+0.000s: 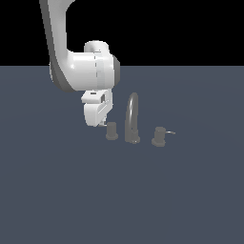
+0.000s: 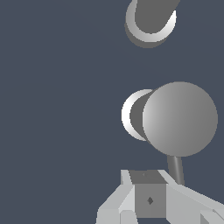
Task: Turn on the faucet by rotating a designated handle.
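Desk: flat slate-blue desk surface (image 1: 57,200) carrying the whole fixture.
Faucet: dull grey metal faucet (image 1: 132,119) with a tall, narrow arched spout standing upright at the centre of the set; in the wrist view only the spout's base and lower part show.
Handle: small plain grey cylinder handle (image 1: 111,130) standing upright on the desk, to the exterior view's left of the spout and near it; in the wrist view its round top (image 2: 179,118) fills the middle, with a thin grey lever rod (image 2: 176,170) projecting from it toward the fingers.
Second knob: grey knob with a wider stepped base collar (image 1: 158,136), to the exterior view's right of the spout, a short rod pointing to that side.
Arm: white Panda arm (image 1: 71,57) reaching down from above, its hand low over the desk.
Gripper: white gripper (image 1: 102,123) just beside the plain handle, on its left in the exterior view.
Fingers: pale grey fingers (image 2: 118,203) seen close to the lever rod; whether they are spread or closed cannot be told, nor whether they touch the rod.
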You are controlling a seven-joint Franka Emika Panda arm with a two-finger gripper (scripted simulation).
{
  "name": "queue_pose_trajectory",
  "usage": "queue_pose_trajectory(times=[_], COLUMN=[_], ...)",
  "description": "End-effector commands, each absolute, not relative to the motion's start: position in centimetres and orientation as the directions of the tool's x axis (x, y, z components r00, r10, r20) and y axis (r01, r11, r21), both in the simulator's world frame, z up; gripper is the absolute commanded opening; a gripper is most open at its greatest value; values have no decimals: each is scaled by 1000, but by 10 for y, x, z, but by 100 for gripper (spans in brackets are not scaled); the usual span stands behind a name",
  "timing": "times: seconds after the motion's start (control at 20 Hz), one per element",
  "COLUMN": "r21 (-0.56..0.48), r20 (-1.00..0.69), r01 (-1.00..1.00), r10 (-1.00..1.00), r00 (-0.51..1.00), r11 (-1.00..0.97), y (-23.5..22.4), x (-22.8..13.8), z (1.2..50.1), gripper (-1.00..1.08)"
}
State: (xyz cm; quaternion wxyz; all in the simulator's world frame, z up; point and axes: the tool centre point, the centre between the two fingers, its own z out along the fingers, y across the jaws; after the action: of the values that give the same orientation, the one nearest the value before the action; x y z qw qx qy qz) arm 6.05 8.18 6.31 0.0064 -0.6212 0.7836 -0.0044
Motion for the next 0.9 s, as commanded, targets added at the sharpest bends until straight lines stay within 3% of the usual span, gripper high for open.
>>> queue_pose_trajectory(times=[0.0,0.85], r21=[-6,-8], r20=[-1,-5], r01=[-974,-975], r10=[-974,-975], r00=[-227,-221], r11=[227,221], y=[82,78], x=[50,12], z=[63,63], gripper=[-100,-100])
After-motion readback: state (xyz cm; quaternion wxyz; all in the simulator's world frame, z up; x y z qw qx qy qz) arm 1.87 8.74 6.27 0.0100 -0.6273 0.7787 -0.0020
